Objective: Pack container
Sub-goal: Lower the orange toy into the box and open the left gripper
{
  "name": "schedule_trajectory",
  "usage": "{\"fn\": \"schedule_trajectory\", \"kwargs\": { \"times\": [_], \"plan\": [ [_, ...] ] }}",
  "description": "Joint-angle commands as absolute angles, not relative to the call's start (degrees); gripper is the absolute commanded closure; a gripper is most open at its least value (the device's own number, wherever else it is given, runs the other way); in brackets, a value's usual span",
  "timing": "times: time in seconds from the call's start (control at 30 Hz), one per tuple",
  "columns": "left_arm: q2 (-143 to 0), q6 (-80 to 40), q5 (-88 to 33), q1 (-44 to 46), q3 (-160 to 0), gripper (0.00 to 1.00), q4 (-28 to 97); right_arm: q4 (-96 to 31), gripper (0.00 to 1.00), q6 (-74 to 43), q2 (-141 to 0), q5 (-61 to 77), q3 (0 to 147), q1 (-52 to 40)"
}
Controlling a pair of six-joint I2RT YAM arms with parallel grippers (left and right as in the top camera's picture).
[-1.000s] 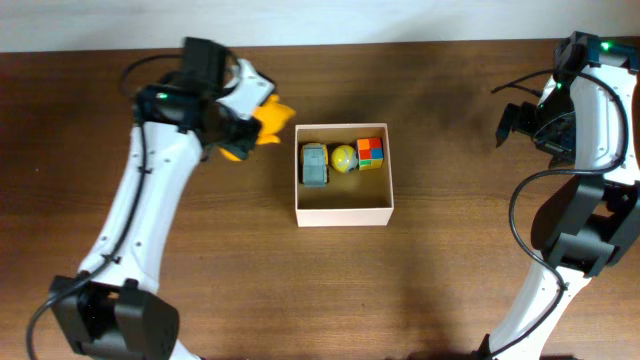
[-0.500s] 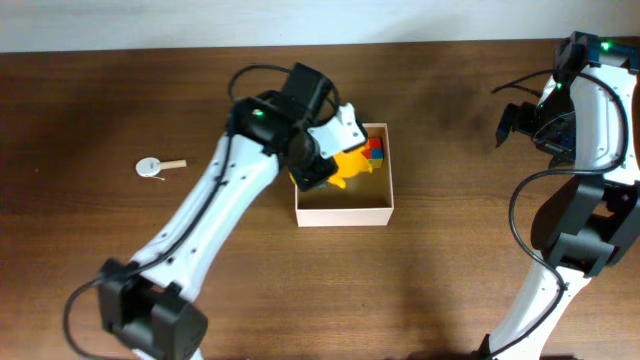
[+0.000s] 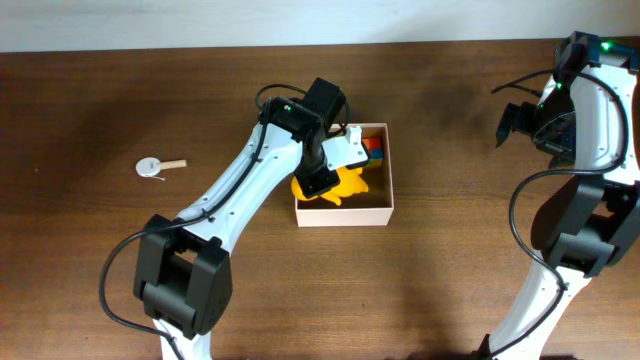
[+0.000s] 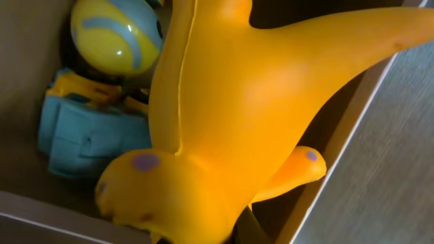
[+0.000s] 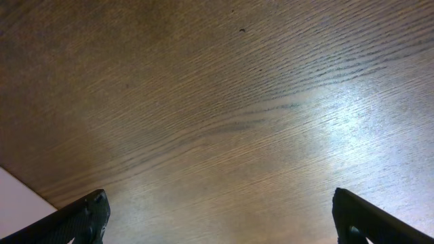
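Brown wood surface [image 3: 90, 250] holds the container [image 3: 345, 214], and the left jaws, clenched on the yellow toy [image 3: 350, 186], have just carried it from outside to just over the container, so it is nearly packed, while the right jaws hang open.

I log by colour:
- Container [image 3: 345, 215]: white walls, tan inside.
- Toy animal [image 4: 271, 102]: orange-yellow, small purple spots.
- Ball [image 4: 116, 35]: yellow, pale blue stripes.
- Toy vehicle [image 4: 81, 139]: light blue, yellow trim.
- Cube [image 3: 375, 152]: red and blue squares, as far as I can read.
- Worktop [image 3: 450, 280]: dark brown, wood grain.
- Disc [image 3: 150, 166]: white, tan handle.
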State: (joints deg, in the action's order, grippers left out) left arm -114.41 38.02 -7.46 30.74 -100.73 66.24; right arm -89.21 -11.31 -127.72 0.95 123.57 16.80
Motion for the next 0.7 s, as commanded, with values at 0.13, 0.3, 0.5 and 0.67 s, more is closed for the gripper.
{"fn": "schedule_trajectory", "kwargs": {
  "times": [0.13,0.3,0.5,0.67],
  "plan": [
    [-115.39,40.01,-7.7,30.7,-101.01,0.97,64.45,-89.08,0.01,-11.0,-127.11,1.04,123.81,16.51],
    [-115.66,39.99,-7.7,30.72,-101.01,0.97,64.25,-89.08,0.01,-11.0,-127.11,1.04,123.81,16.51],
    [-115.83,39.97,-9.19,30.76,-101.01,0.97,64.31,-89.08,0.01,-11.0,-127.11,1.04,123.81,16.51],
    [-116.09,39.97,-10.11,30.76,-101.01,0.97,64.62,-89.08,0.01,-11.0,-127.11,1.04,123.81,16.51]
  ]
}}
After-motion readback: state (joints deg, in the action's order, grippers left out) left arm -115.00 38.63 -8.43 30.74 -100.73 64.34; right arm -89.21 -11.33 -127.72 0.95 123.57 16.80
